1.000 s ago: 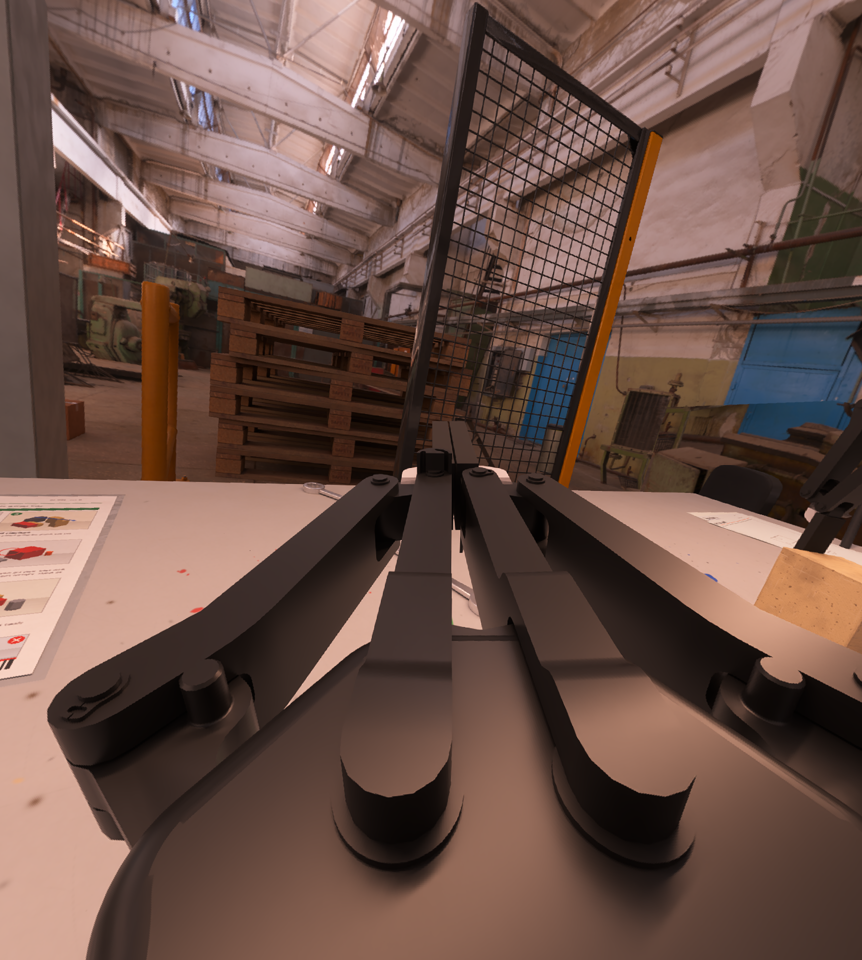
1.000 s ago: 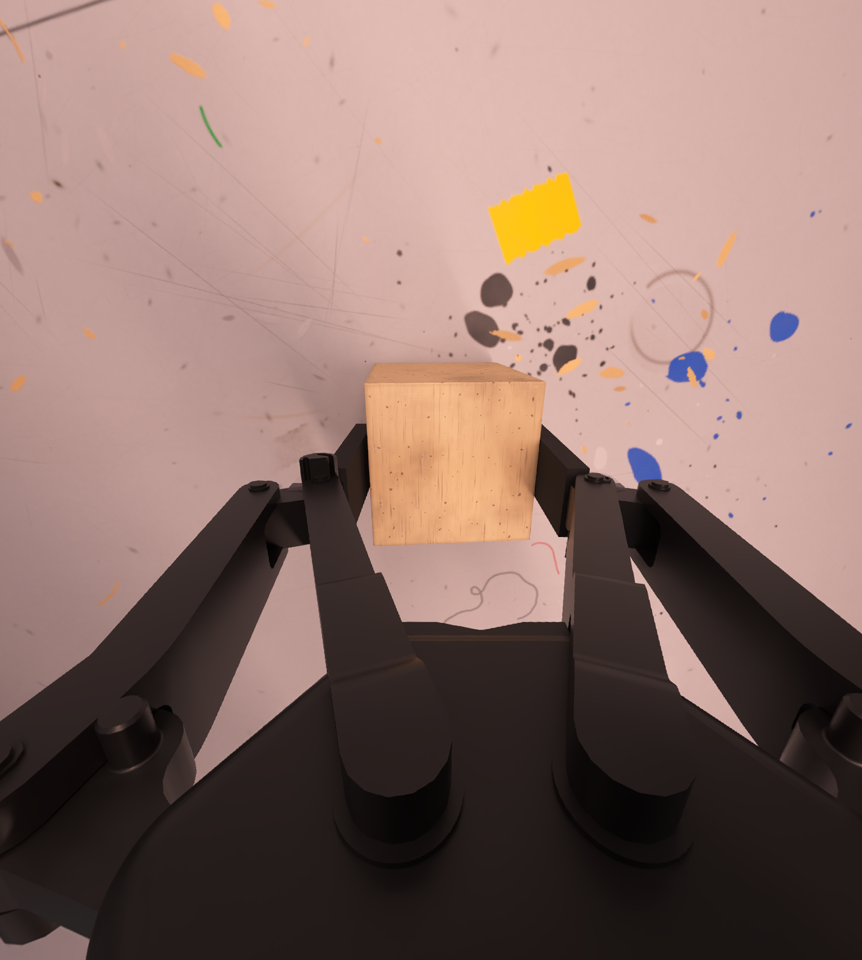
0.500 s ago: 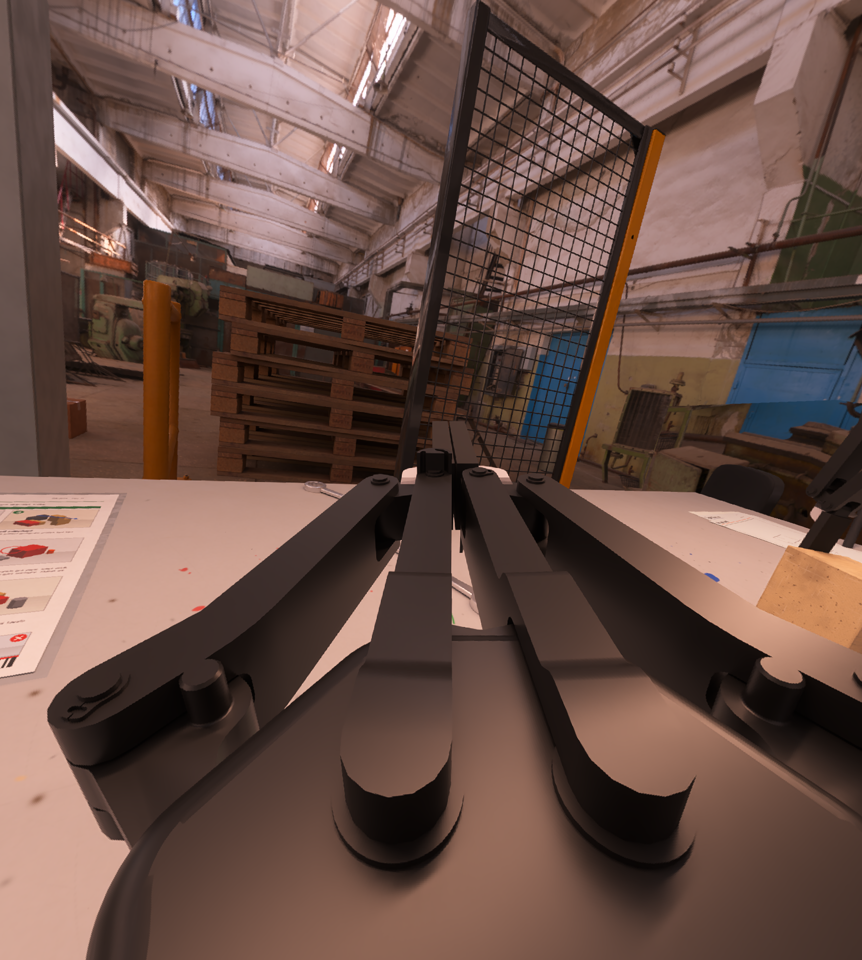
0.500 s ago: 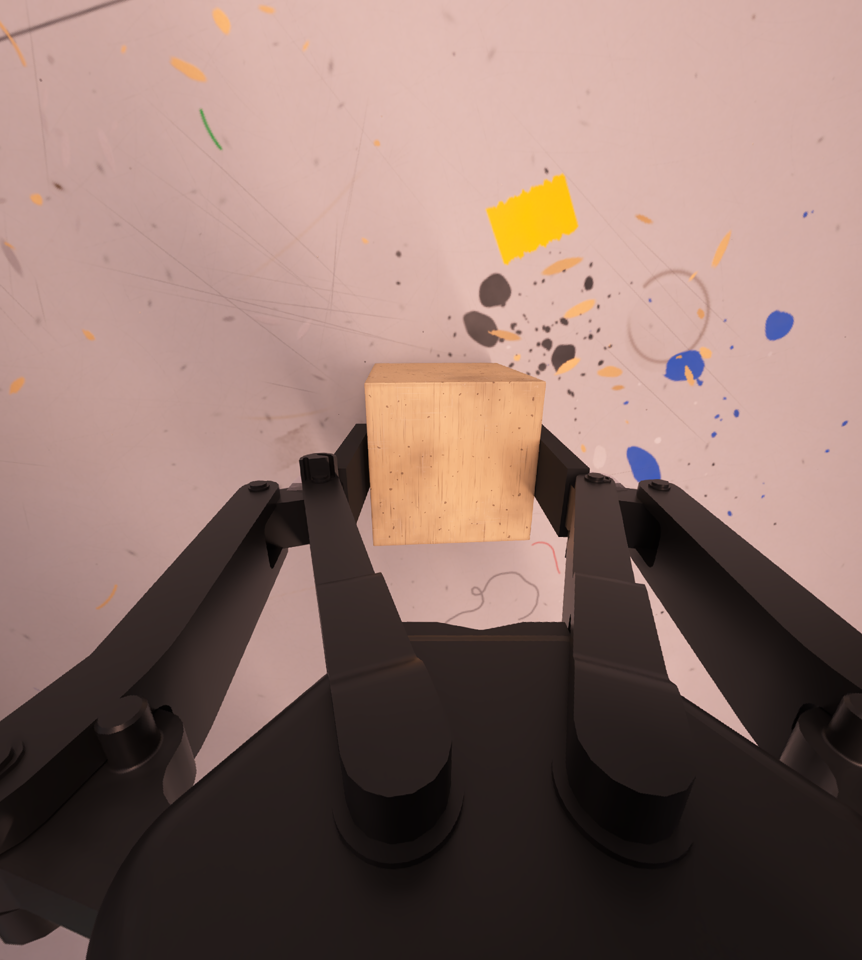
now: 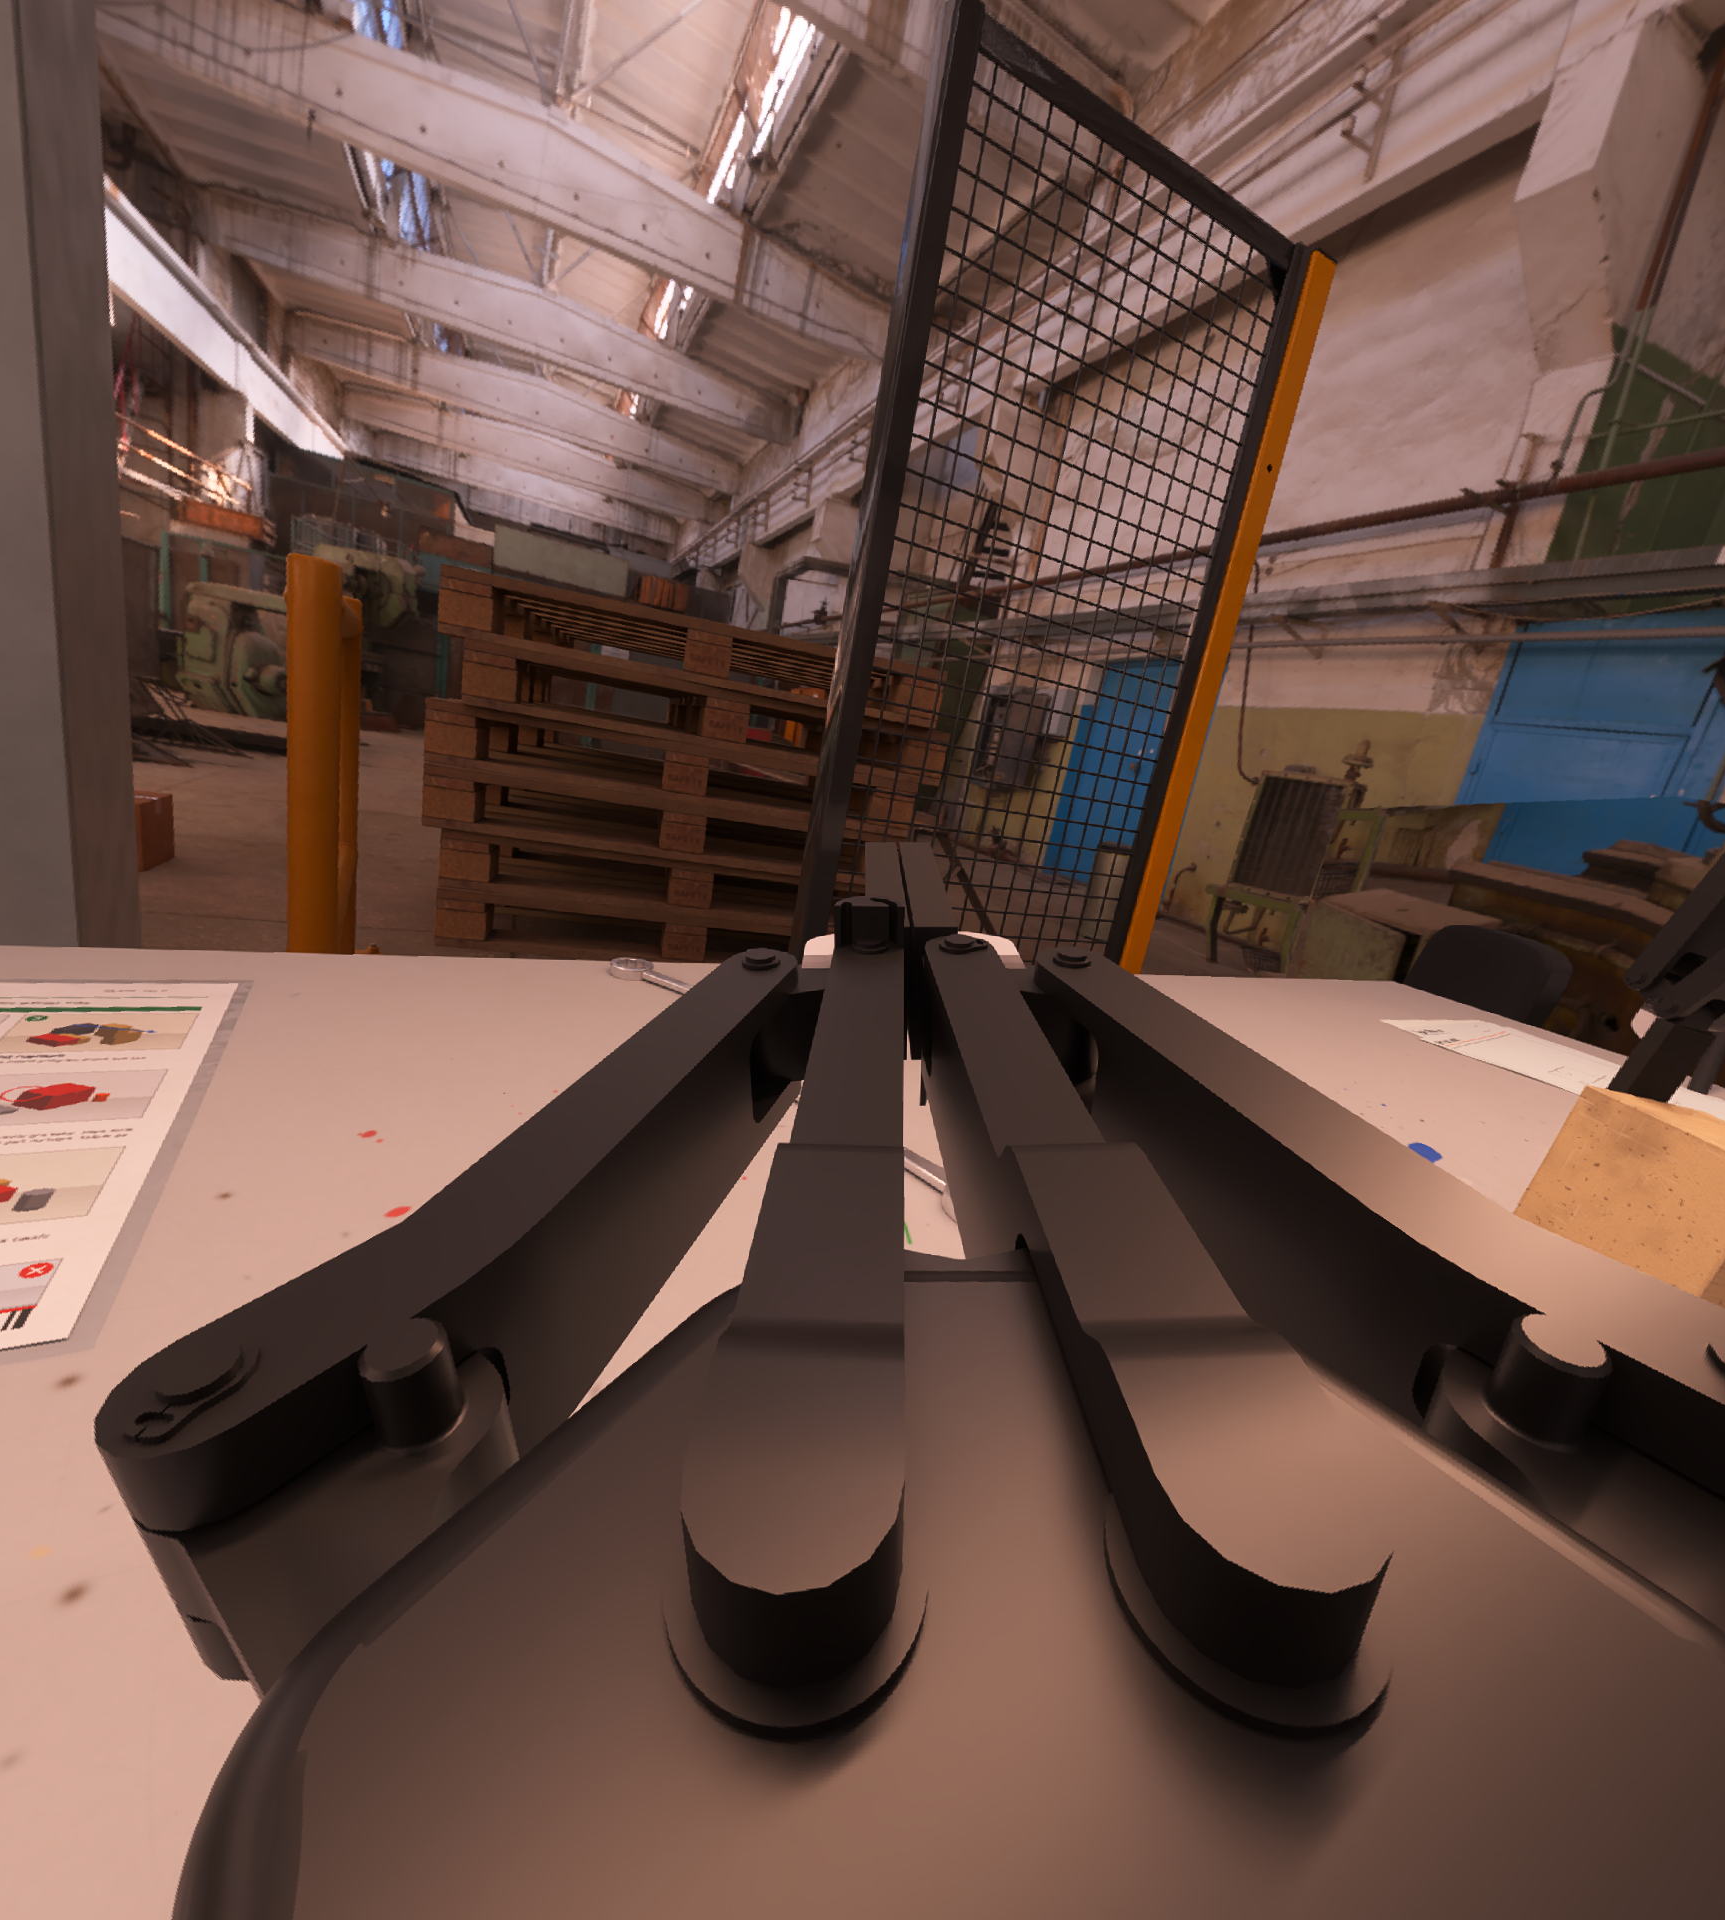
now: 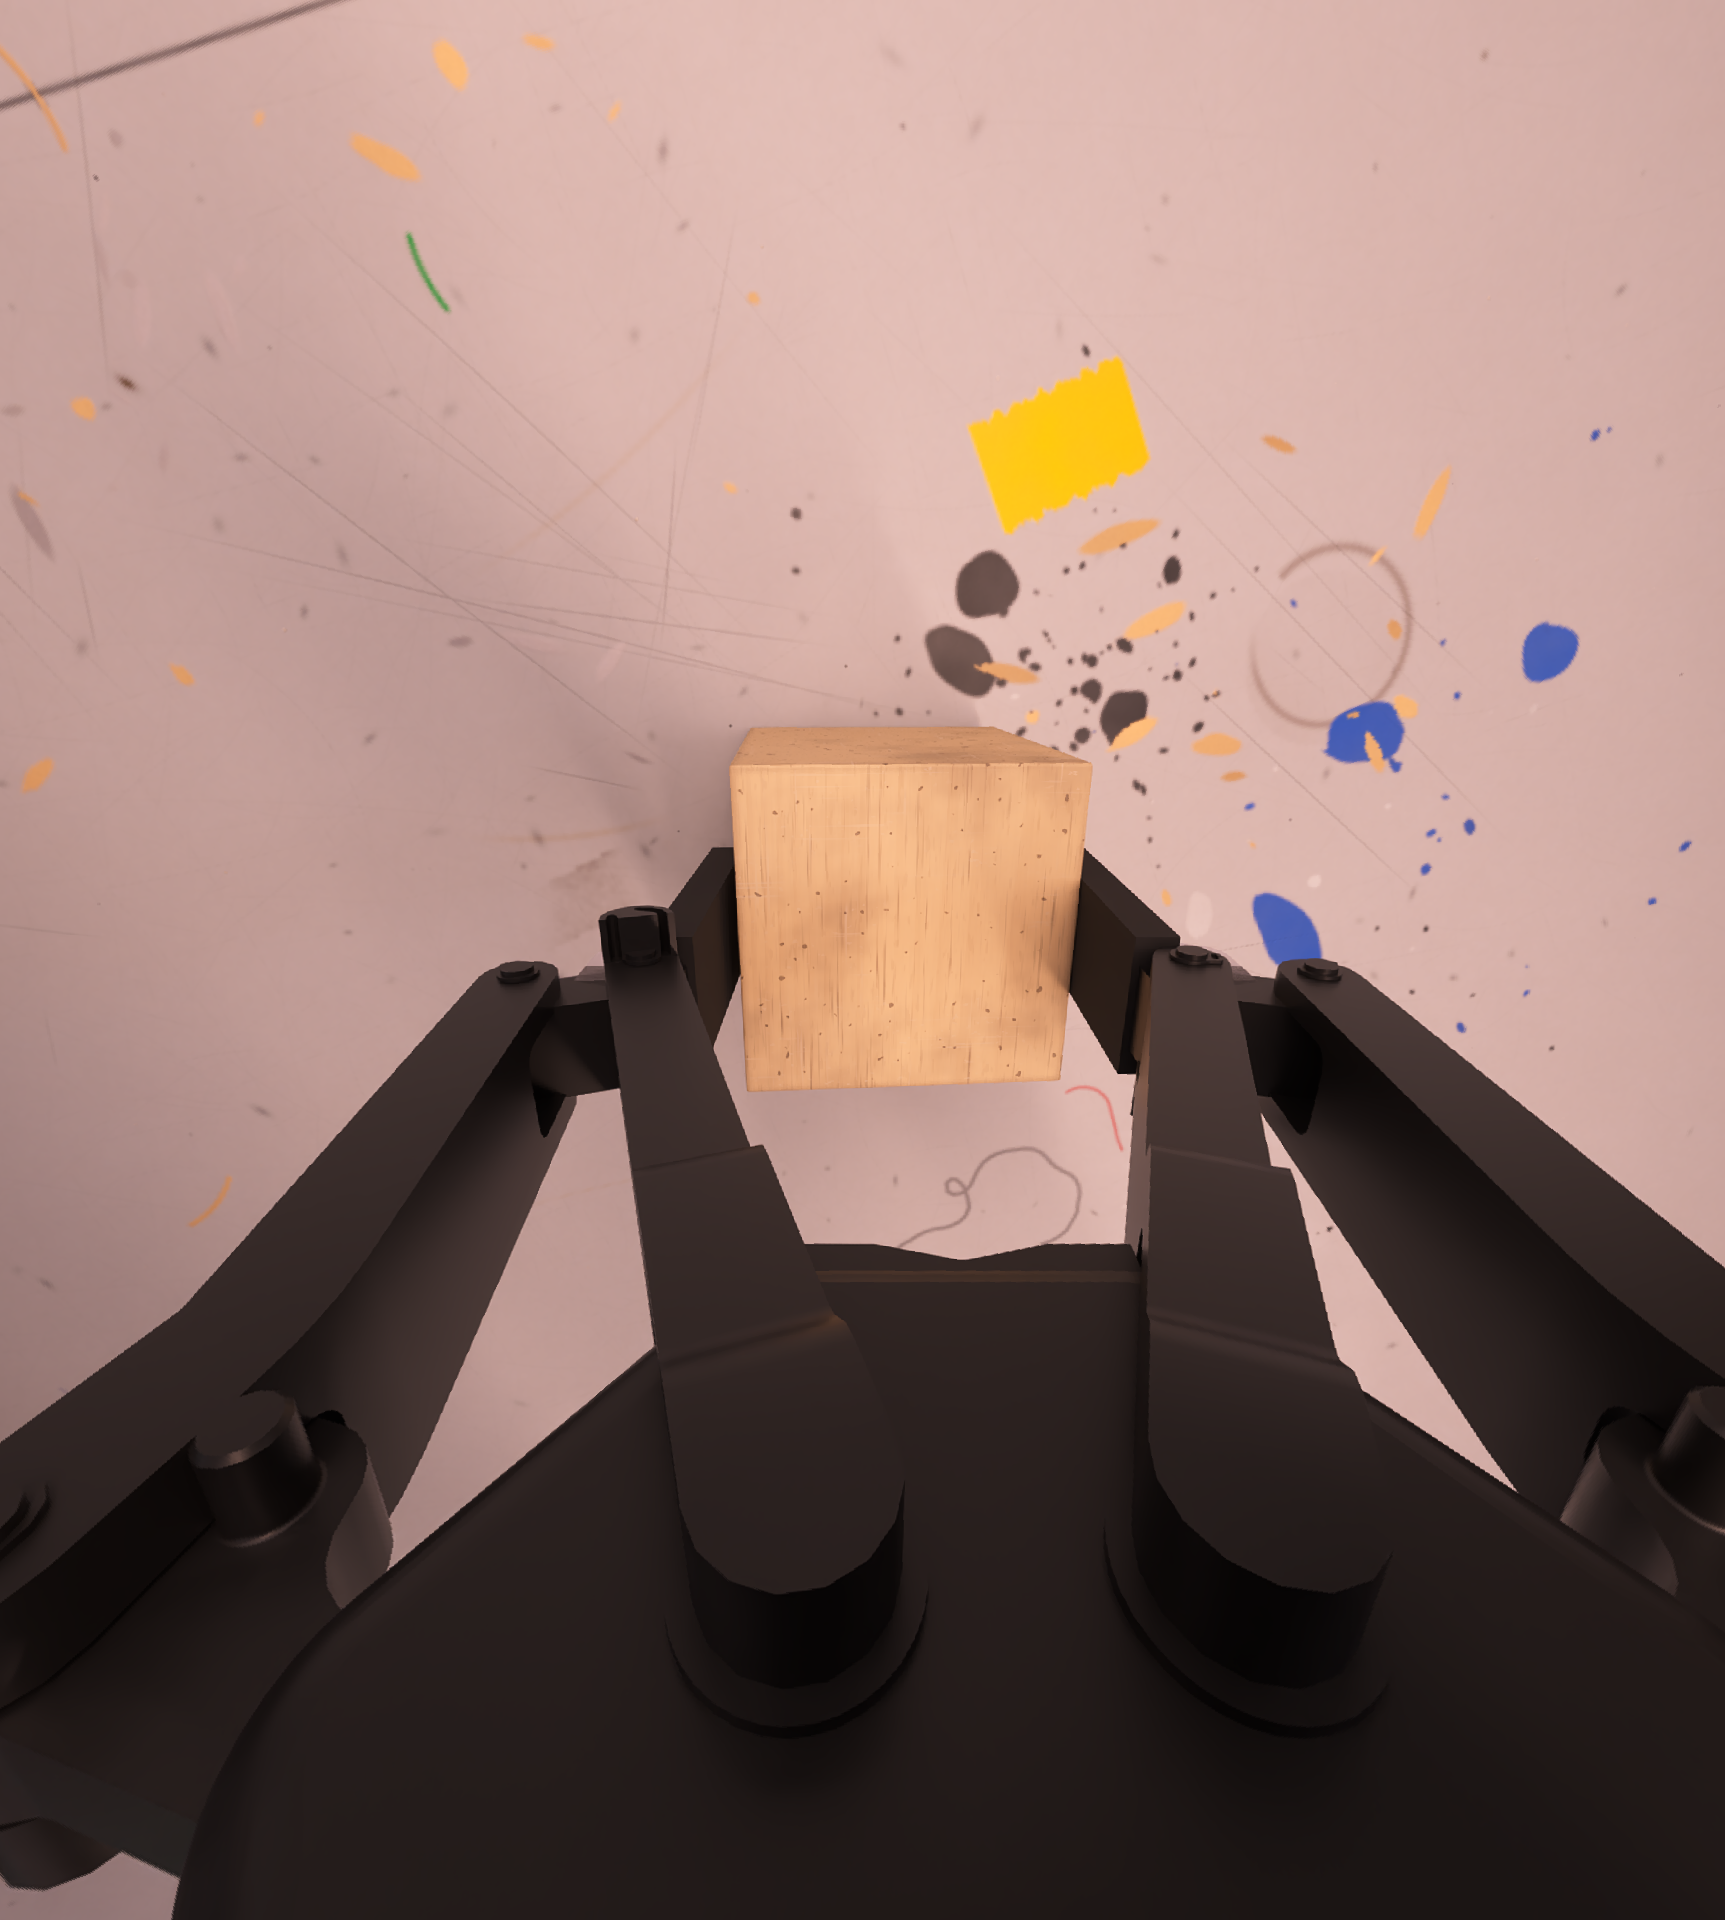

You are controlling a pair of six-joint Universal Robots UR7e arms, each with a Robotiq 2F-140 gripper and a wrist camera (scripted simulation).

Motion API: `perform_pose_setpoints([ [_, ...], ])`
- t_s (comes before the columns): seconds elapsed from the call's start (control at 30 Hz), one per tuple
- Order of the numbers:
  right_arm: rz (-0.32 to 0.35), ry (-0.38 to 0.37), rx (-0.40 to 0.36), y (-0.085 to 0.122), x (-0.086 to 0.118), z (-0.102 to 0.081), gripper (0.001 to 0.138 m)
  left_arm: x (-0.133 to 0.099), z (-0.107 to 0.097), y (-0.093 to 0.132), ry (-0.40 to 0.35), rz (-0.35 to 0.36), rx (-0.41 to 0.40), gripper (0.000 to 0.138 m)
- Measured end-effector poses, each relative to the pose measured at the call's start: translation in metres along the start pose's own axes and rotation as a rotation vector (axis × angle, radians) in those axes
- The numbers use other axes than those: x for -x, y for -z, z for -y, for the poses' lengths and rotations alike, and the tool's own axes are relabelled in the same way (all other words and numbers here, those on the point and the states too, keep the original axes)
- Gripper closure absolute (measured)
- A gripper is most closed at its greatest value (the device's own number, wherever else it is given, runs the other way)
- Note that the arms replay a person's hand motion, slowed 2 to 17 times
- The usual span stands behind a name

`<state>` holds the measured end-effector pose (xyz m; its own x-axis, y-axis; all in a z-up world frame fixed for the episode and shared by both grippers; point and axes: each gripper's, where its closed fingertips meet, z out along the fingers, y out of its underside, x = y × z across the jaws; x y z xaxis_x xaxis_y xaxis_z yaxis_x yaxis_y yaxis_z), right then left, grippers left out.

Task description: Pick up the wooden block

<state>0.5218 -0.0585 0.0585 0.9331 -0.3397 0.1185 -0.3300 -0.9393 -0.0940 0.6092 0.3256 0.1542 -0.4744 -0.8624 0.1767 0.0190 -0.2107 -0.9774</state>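
The wooden block (image 6: 899, 935) is a light cube held between the two pads of my right gripper (image 6: 908, 909), which is shut on its sides above the paint-flecked table (image 6: 422, 623). In the left wrist view the block (image 5: 1658, 1205) shows at the far right edge with the right gripper's fingers (image 5: 1668, 1055) coming down onto it; its base is hidden behind my left gripper's linkage. My left gripper (image 5: 902, 883) is shut and empty, low over the table and pointing toward the back edge.
An instruction sheet (image 5: 27, 1153) lies at the left of the table. A wrench (image 5: 645, 974) lies near the back edge. A mesh guard panel (image 5: 1066, 520) stands behind the table, with a grey column (image 5: 6, 468) at the left. A paper (image 5: 1502, 1044) lies at the right.
The paint marks under the right gripper have drawn slightly inward, so it has risen a little with the block. The left gripper has not moved.
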Motion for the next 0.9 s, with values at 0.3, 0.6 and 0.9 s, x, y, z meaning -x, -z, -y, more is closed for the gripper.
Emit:
perform_pose_setpoints([
  [0.3,-0.007,-0.003,-0.008,0.0008,-0.0016,-0.0012,0.062,0.0007,-0.0008,-0.0002,0.000,0.003,0.003,0.138],
  [0.6,-0.009,-0.002,-0.017,0.0018,-0.0022,0.0000,0.062,0.0014,-0.0002,0.0003,-0.001,0.006,0.001,0.138],
  [0.9,-0.022,-0.012,-0.038,0.0081,-0.0053,-0.0010,0.062,0.0024,0.0004,0.0008,0.000,0.009,-0.002,0.138],
])
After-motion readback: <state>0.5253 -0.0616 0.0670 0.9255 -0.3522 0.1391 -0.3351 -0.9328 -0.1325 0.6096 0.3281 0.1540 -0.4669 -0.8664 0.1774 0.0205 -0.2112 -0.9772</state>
